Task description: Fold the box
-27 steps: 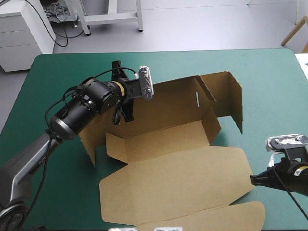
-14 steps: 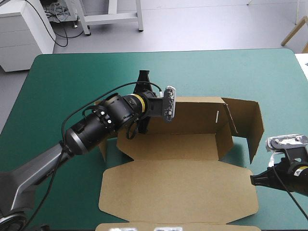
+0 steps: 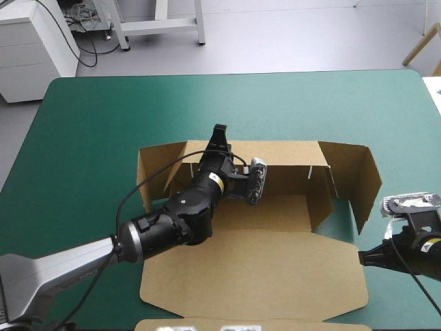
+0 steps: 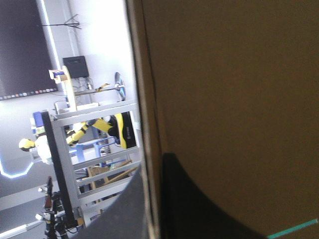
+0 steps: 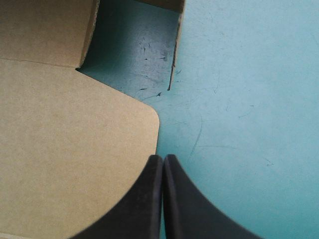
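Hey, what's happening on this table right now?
Two robot arms are folding a brown box on the teal-green table. The left hand is pressing against the top edge of the box's far wall, which stands upright, with side flaps raised and the lid lying flat in front. The right hand is shut and empty, over the table just off the lid's right corner.

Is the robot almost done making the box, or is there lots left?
Maybe halfway. Done: the back wall of the box stands up. In hand: the left gripper has its jaws shut and pressed against that wall's top edge, while the right gripper, jaws shut, is beside the lid corner. Left: the side flaps stick out untucked, and the lid lies flat on the table.
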Robot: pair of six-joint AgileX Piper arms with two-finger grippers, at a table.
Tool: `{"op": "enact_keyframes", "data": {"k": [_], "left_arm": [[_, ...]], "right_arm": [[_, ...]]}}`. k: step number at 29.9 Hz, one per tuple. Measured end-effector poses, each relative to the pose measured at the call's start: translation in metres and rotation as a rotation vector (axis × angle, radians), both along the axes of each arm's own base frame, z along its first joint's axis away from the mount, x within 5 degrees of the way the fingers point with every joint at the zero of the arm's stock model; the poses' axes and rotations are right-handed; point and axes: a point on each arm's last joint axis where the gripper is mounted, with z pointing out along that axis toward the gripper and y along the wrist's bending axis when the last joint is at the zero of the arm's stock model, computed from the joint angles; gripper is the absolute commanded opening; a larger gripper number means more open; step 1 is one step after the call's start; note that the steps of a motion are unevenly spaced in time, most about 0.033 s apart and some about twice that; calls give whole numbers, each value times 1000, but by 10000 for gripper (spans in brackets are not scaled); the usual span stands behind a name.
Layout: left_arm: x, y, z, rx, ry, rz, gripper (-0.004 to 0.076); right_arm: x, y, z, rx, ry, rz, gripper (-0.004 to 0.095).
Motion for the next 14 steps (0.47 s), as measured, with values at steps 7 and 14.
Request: {"op": "enact_keyframes", "data": {"k": [7, 14], "left_arm": [[-10, -2, -11, -7, -48, -14, -10], [-10, -2, -12, -33, -48, -3, -10]], "right_arm": [[0, 0, 0, 0, 0, 0, -19], [0, 0, 0, 0, -1, 0, -19]]}}
